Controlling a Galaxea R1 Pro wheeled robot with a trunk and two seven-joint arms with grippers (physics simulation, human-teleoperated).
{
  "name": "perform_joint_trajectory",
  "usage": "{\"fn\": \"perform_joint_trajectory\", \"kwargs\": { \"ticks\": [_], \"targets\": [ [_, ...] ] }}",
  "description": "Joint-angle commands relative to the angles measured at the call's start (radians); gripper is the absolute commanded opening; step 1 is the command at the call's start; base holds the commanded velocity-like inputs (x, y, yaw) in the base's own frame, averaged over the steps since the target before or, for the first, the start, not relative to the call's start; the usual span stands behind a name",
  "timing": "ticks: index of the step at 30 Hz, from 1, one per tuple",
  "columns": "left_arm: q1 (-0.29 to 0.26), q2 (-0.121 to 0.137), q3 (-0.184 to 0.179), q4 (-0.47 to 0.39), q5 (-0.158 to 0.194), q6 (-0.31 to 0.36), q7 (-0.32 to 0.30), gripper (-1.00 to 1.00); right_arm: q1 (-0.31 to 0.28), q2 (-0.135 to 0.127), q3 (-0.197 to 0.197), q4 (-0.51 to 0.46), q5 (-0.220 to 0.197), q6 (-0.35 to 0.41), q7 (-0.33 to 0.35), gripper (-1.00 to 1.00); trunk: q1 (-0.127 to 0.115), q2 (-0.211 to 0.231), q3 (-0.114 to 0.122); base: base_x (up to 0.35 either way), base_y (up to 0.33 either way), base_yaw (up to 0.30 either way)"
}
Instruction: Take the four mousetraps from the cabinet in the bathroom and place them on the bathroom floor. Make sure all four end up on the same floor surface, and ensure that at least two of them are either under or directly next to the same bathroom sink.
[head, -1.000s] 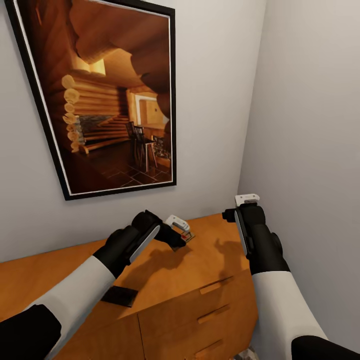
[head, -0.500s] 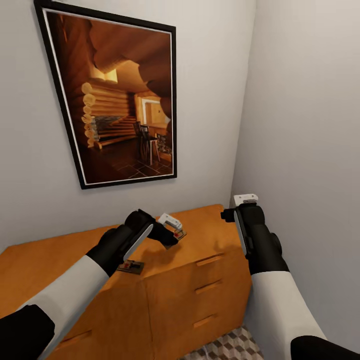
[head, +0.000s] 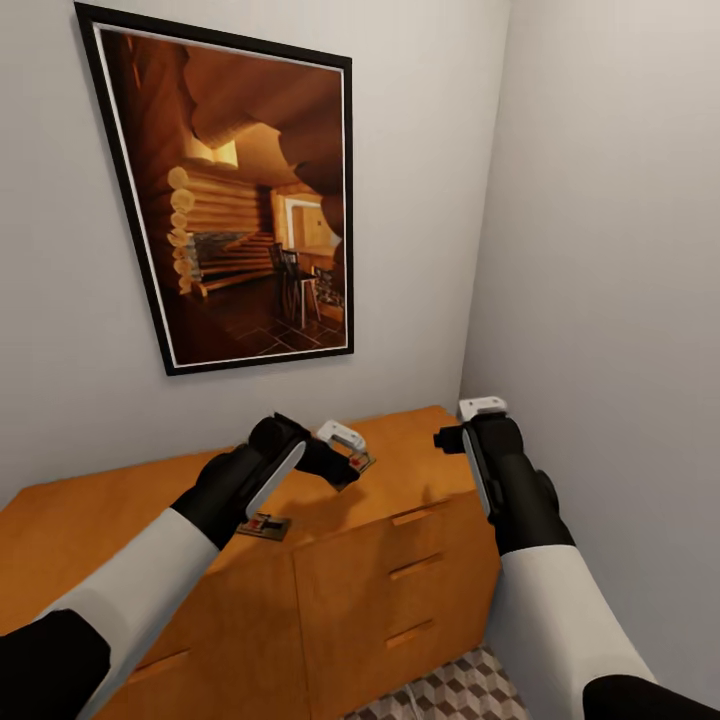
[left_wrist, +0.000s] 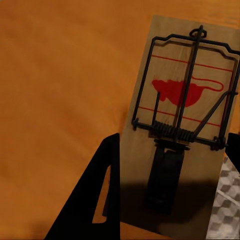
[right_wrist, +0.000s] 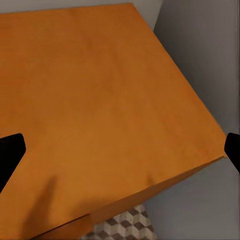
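- Even, soft, fairly bright light; no glare on the walls (head: 590, 200).
- Soft arm shadows fall on the cabinet (head: 420, 470) top.
- Dark shadow at the trap (left_wrist: 180, 130) base in the left wrist view.
- Renders slightly soft, wrist views blurrier.

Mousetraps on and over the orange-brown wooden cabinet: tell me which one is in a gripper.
The small flat wooden mousetrap with the red print, held by the left gripper above the cabinet. The other mousetrap lies flat on the cabinet top, near its front edge.
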Motion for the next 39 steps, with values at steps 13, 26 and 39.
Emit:
{"fn": "perform_joint_trajectory", "kwargs": {
  "ticks": [13, 26, 39],
  "targets": [
    [0.003, -0.001, -0.074, 0.008, -0.049, 0.003, -0.047, -1.00, 0.014, 0.026, -0.026, -0.018, 0.057, 0.003, -0.042, 1.00, 0.000, -0.001, -0.001, 0.000, 0.000, 0.000],
    [0.003, 0.002, -0.093, -0.049, -0.045, 0.003, -0.048, -1.00, 0.014, 0.027, -0.026, -0.018, 0.056, 0.003, -0.040, 1.00, 0.000, -0.001, -0.001, 0.000, 0.000, 0.000],
    [0.003, 0.004, -0.093, -0.107, -0.042, 0.003, -0.048, -1.00, 0.014, 0.026, -0.026, -0.016, 0.056, 0.003, -0.040, 1.00, 0.000, -0.001, -0.001, 0.000, 0.000, 0.000]
  ]
}}
